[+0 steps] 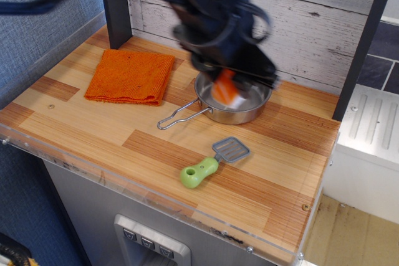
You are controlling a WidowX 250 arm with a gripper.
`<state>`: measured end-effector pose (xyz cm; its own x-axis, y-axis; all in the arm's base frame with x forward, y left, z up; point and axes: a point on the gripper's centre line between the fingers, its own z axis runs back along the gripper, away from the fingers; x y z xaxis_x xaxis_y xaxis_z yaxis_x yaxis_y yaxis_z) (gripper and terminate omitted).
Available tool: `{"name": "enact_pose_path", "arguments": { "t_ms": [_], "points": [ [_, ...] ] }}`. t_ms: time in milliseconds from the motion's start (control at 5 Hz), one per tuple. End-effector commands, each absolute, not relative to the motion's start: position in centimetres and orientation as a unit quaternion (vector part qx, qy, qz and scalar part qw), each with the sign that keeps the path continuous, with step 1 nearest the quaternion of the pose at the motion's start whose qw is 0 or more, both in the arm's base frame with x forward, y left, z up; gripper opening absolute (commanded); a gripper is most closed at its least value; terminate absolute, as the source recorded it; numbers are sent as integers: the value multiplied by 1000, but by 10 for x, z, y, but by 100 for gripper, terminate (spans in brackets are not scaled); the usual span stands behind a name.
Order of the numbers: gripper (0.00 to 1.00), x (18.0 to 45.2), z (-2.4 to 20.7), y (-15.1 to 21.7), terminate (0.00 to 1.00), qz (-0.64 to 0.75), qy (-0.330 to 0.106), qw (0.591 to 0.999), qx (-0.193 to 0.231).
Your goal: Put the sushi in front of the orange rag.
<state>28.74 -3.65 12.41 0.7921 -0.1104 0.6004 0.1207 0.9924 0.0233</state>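
Wooden countertop (81, 126) with three items lying on it.

The striped, light and dark plank surface has a clear plastic strip along its front edge. A folded orange rag (131, 76) lies flat at the back left. A steel pan (249, 105) sits near the back centre, its wire handle pointing toward the front left. A green-handled spatula (213, 161) lies in front of the pan, apart from it, grey blade toward the back right.

Orange-white sushi (227, 89); orange rag (131, 76); silver pan (249, 110); green-handled grey spatula (213, 160); black claw (229, 73).
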Motion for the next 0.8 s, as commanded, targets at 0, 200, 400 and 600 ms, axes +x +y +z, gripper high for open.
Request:
{"name": "enact_pose_path", "arguments": {
  "t_ms": [0, 200, 400, 600],
  "points": [
    [0, 268, 129, 15, 0, 18, -320, 946, 40],
    [0, 258, 118, 35, 0, 60, -306, 949, 50],
    [0, 245, 103, 52, 0, 89, -288, 952, 60],
    [0, 239, 91, 64, 0, 103, -273, 953, 77]
  ]
}}
